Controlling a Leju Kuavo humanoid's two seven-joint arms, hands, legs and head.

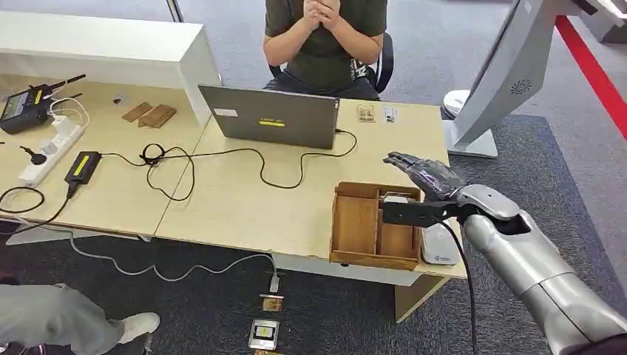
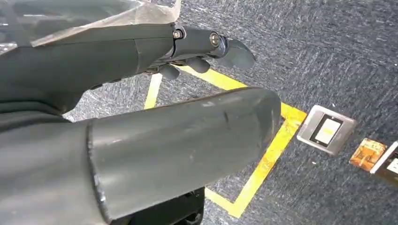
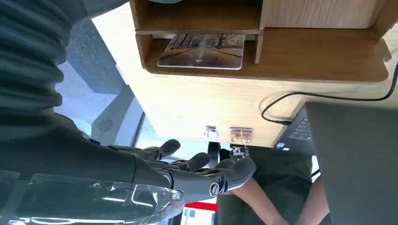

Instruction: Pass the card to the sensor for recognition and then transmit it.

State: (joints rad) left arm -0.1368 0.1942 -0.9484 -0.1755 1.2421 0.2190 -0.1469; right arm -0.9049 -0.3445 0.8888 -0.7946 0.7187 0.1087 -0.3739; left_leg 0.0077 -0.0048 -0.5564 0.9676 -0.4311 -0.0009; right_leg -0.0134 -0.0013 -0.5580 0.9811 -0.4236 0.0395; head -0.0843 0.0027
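1. The robot's right arm comes up from the lower right of the head view, its silver forearm slanting toward the middle, and the right hand (image 1: 423, 174) is stretched out flat above the far right corner of a wooden tray (image 1: 342, 222).
2. That hand's dark fingers (image 3: 197, 164) are spread and nearly straight, with nothing between them; they hang in the air over the surface (image 1: 244, 207) and touch nothing.
3. The left hand (image 2: 197, 47) hangs beside the robot's body over a dark grey carpet (image 2: 328, 56) crossed by a yellow floor line (image 2: 267, 159); its fingers are loosely bent and hold nothing.
4. The card (image 3: 202, 50), printed with a brownish picture, lies flat in a small compartment of the tray, the one at the tray's upper right in the head view, just under the right hand.
5. In the right wrist view the card's long axis runs side to side across the frame, parallel to the tray's wooden edge; whether it is printed side up beyond that picture I cannot tell.
6. A white sensor (image 1: 438, 248) sits on the surface just beside the tray's right side, near the lower right of the surface.
7. A grey laptop (image 1: 270, 115) stands open in the upper middle, and a person (image 1: 325, 37) sits behind it with clasped hands.
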